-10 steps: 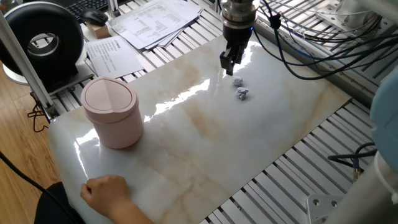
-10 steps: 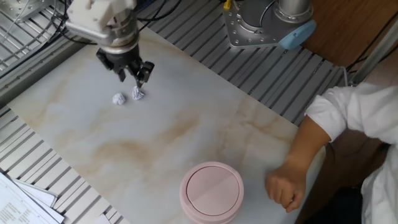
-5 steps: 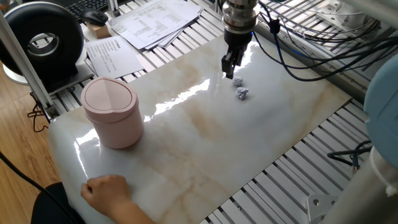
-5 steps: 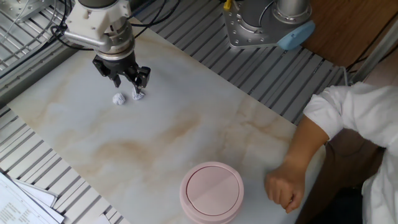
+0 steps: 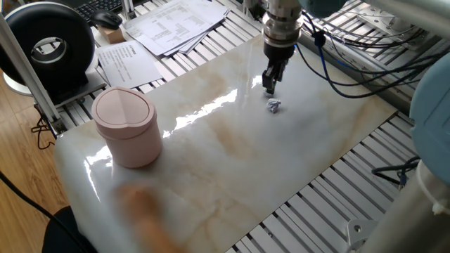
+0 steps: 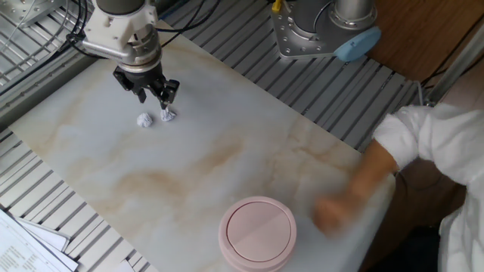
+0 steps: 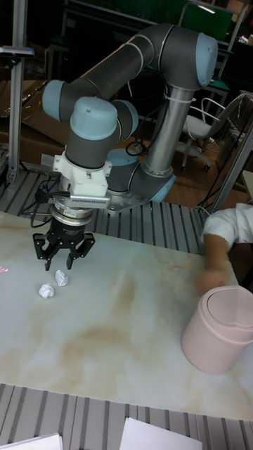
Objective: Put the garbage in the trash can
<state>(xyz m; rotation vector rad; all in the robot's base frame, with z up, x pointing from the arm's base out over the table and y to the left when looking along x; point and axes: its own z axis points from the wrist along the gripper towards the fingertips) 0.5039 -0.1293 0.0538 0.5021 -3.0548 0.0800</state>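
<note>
Two tiny crumpled grey-white wads of garbage lie side by side on the marble board: one wad and the other wad. My gripper hovers just above them, open, with nothing between its fingers. One fingertip stands right over the nearer wad. The pale pink trash can stands far from the wads near the opposite end of the board, lid shut.
A person's hand, blurred by motion, is on the board close to the trash can. Printed paper sheets and a black round device lie beyond the board's edge. The arm's base stands at the slatted table's side.
My gripper has shifted sideways and dropped closer to the two wads, still open. The person's hand by the trash can is now moving.
</note>
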